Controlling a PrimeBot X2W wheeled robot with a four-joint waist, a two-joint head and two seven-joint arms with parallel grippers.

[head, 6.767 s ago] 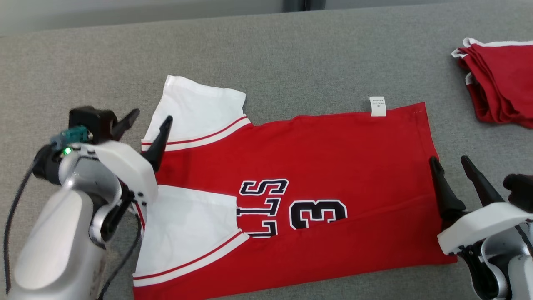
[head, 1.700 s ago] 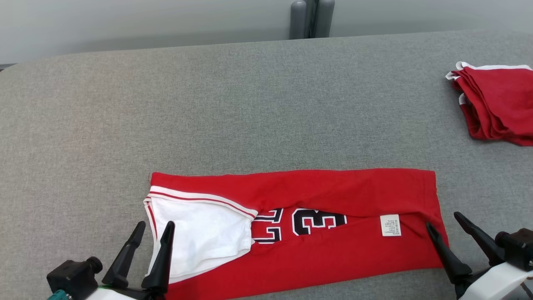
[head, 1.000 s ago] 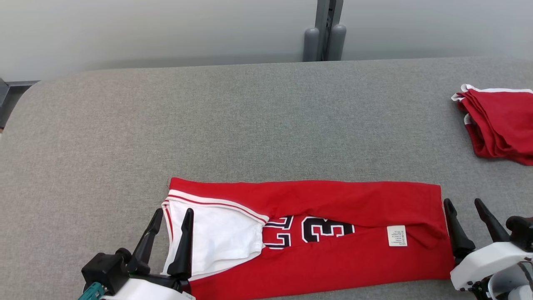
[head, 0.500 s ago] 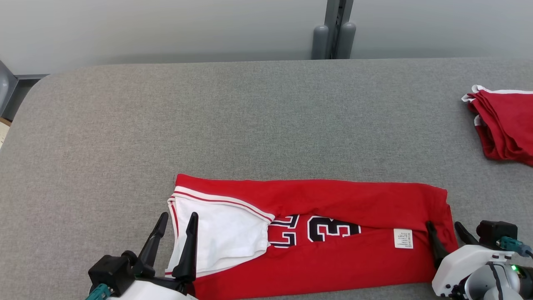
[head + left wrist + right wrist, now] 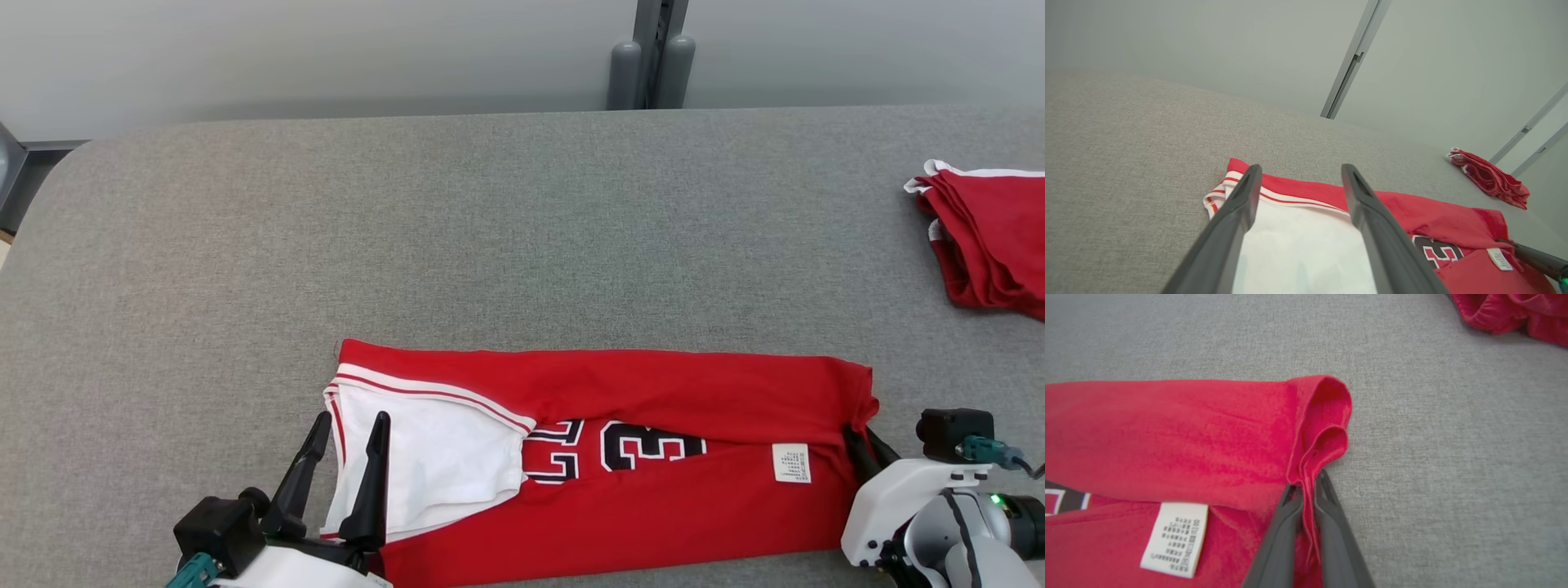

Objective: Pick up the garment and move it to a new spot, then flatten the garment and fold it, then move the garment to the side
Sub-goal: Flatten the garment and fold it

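Red-bodied, with white sleeves trimmed in red and white stripes and black numerals outlined in white, a sports jersey (image 5: 669, 388) lay folded into a long band on a grey fabric-covered table (image 5: 490, 229), toward 6 o'clock in the head view. Its far long edge was doubled over toward the near side, half covering the numerals. A white sleeve (image 5: 424, 457) lay uppermost at the band's 9 o'clock end. A small white care label (image 5: 791, 463) sat on the red cloth near the 3 o'clock end.

At that 3 o'clock end the right gripper (image 5: 1306, 482) had its two dark fingers pressed together on the bunched hem of the jersey, with a thin layer of red cloth caught between them. Beyond the fingertips the hem curled into two loose loops. The left gripper (image 5: 352, 420), at the jersey's 8 o'clock corner, stood with its fingers spread wide and held nothing. Its fingertips were over the white sleeve's outer edge; they did not touch the cloth.

A stack of folded red garments (image 5: 984, 237) with white trim rested well apart at the table's 2 o'clock edge. A grey upright post (image 5: 651, 57) stood against the pale wall (image 5: 245, 57) at 12 o'clock, behind the table.
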